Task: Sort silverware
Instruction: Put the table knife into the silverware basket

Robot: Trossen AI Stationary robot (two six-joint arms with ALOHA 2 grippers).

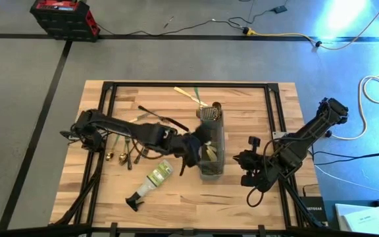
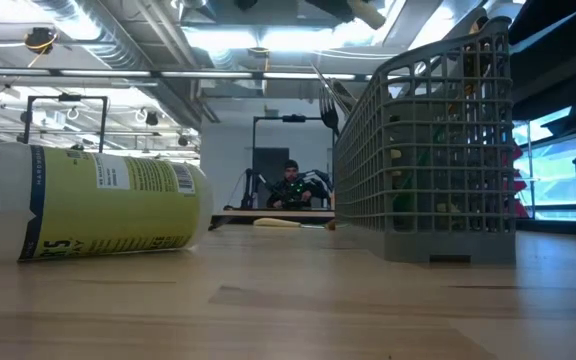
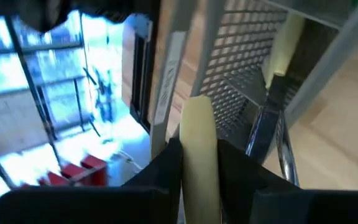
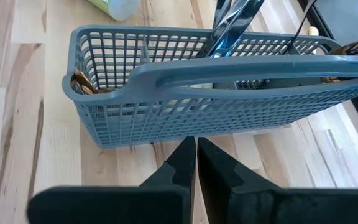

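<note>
The grey mesh caddy (image 1: 210,146) stands upright on the table's middle, with silverware inside; fork heads (image 2: 328,108) stick up above its rim. My left gripper (image 1: 193,146) hangs at the caddy's left side, shut on a cream-handled piece of silverware (image 3: 197,137). Another cream-handled piece (image 3: 280,53) leans inside the caddy. Loose silverware lies on the table at the left (image 1: 122,155) and near the far edge (image 1: 191,96). My right gripper (image 4: 196,158) is shut on nothing, just right of the caddy (image 4: 185,93). My left gripper pinches the cream handle (image 3: 197,162) between its two fingers. The handle runs along the fingers and its rounded free end (image 3: 197,102) sticks out past the fingertips toward the caddy. The piece is lifted clear of the table; its other end is hidden behind the gripper.
A clear spray bottle (image 1: 151,179) with a yellow-green label lies on its side near the front, left of the caddy. Black frame rails (image 1: 110,99) run along the table's edges. A person (image 2: 290,185) sits in the room far beyond the table.
</note>
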